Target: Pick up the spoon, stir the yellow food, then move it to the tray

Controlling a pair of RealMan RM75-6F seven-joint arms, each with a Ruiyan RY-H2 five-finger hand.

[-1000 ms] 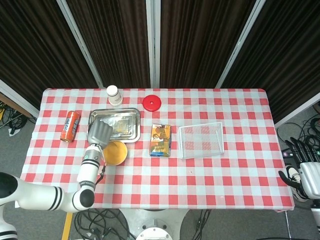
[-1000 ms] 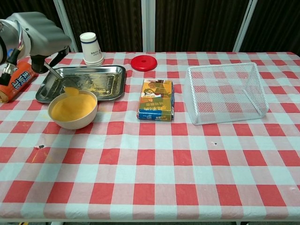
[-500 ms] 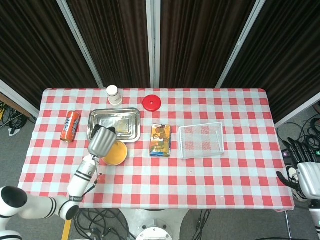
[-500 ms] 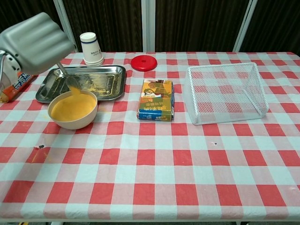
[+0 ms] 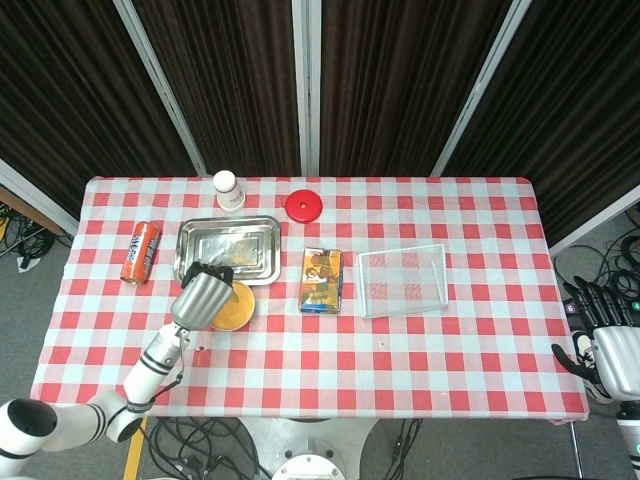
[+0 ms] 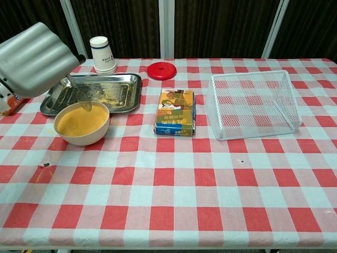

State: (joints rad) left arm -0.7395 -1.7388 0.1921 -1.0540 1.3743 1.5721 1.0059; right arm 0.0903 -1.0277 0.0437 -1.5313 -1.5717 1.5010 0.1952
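Note:
My left hand (image 6: 32, 59) (image 5: 198, 297) grips a metal spoon (image 6: 80, 94), whose tip hangs just above the yellow food in the beige bowl (image 6: 82, 124) (image 5: 235, 305). The spoon is hidden under the hand in the head view. Behind the bowl lies the steel tray (image 6: 117, 94) (image 5: 228, 247), smeared with yellow. My right hand (image 5: 605, 335) hangs off the table's right edge, fingers apart, holding nothing.
A paper cup (image 6: 103, 54), a red lid (image 6: 161, 70), an orange can (image 5: 140, 251), a snack box (image 6: 176, 112) and a white wire basket (image 6: 254, 103) stand around the checkered table (image 6: 174, 184).
My left hand has come toward the front and up, turning the spoon and tipping its yellow food into the bowl. The right hand has barely moved.

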